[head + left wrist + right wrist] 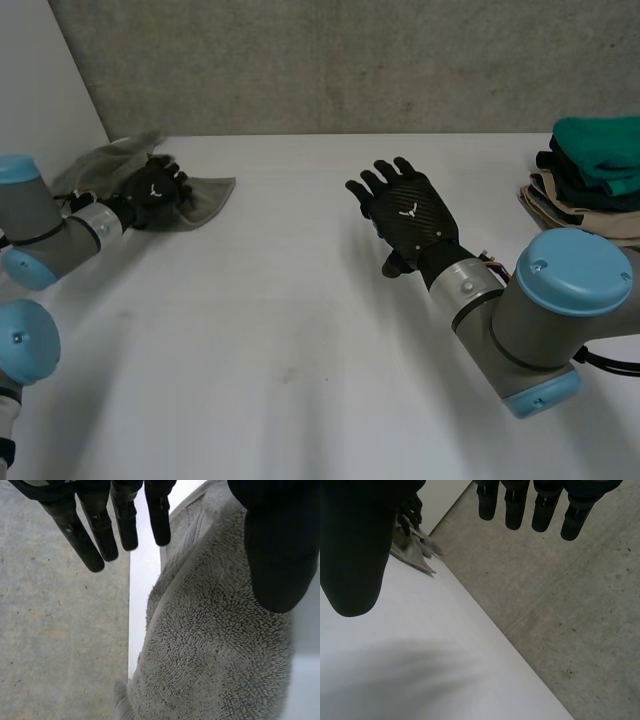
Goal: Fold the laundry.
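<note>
On the table (pixel 300 330), far right, you have a folded stack (pixel 590 175); far left, a crumpled towel (pixel 205 195).
Your left hand (pixel 155 192) lies on the towel, fingers straight and loose; your right hand (pixel 410 215) hovers over the table's middle, fingers spread, empty.

towel (pixel 205 195) grey | table (pixel 300 320) white | folded stack (pixel 590 175) green, black, beige

Open table (pixel 300 330) spreads between the grey towel (pixel 203 196) and the stack of folded clothes (pixel 590 185).
</note>
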Robot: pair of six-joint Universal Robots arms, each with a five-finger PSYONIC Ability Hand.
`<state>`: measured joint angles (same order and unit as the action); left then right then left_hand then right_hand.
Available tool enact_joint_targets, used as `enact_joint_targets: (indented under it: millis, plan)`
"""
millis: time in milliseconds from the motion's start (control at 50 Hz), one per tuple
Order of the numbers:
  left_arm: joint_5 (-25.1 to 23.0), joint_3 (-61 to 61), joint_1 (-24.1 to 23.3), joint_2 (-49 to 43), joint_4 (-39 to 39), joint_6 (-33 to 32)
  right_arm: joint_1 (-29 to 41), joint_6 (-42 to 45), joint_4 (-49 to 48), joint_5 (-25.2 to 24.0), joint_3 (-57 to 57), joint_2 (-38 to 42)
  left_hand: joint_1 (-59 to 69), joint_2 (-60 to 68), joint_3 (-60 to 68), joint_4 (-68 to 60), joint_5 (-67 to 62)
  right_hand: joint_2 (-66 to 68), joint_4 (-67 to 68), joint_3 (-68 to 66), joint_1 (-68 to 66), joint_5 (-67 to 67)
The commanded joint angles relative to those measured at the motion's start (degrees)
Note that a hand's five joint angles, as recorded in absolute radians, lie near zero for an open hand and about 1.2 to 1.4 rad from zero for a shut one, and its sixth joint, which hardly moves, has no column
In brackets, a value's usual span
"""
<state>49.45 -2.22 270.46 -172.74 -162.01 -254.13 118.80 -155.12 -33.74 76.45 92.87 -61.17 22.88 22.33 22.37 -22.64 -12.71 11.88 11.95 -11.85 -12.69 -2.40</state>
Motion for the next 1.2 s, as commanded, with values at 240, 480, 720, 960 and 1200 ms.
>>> enact_joint_targets:
  millis: [240,480,720,960,1200]
  plan:
    - [-3.74,3.63,1.47,-1.38,6.18,-1.37,-0.32,0.08,-0.01,0.02,-0.32,0.09,37.11,37.65,37.61,-37.35,-37.27,-1.88,-1.95,1.85,2.69,2.40]
    - [-2.51,-1.20,0.33,3.01,3.63,-1.55,-0.32,0.08,-0.01,0.37,-0.59,0.09,57.12,57.67,57.63,-57.36,-57.29,-1.88,-1.95,1.85,2.69,2.40]
    - [1.88,-14.73,-4.68,20.23,1.70,20.24,-1.20,0.08,0.07,0.37,-1.03,0.00,57.12,57.67,57.63,-57.36,-57.29,-1.88,-1.95,1.85,2.69,2.40]
    - [4.96,-31.70,-9.95,46.95,-12.27,53.89,-2.17,-0.36,0.51,0.63,-1.90,-0.44,57.12,57.67,57.63,-57.36,-57.29,-1.88,-1.95,1.85,2.69,2.40]
    - [13.92,-40.49,-12.77,51.28,-23.97,70.01,-3.93,-4.31,1.74,2.92,-3.66,-1.58,54.81,55.36,55.32,-55.05,-54.97,-1.88,-1.95,1.85,2.69,2.40]
